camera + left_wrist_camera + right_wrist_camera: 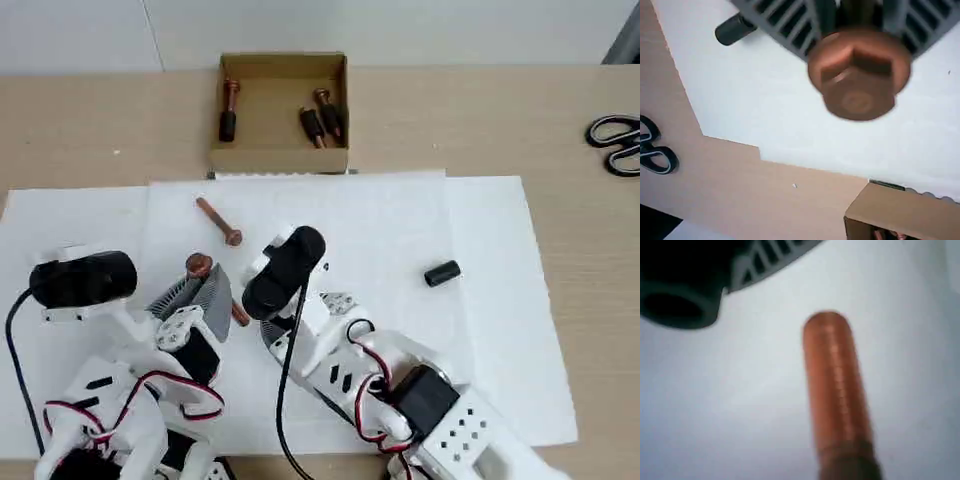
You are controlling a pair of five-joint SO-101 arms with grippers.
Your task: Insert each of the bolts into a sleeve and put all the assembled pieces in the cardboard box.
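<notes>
a: where does it stand?

b: the left claw [197,292] is clamped on a copper-coloured hex-head metal bolt [857,75] just under its head, above the white paper sheet [400,220]. the right claw [725,270] looks closed on a black cylindrical sleeve [676,302], its bore just beside the bolt's tip.

a: how to mate them well?

b: i'd line the shaft up with the bore first, then push straight and slowly. off-axis, the tip would likely catch the rim. the brown cardboard box [280,158] comes after.

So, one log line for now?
left fingers: gripping bolt | right fingers: gripping sleeve | cardboard box: three assembled pieces | paper: loose bolt, loose sleeve
</notes>
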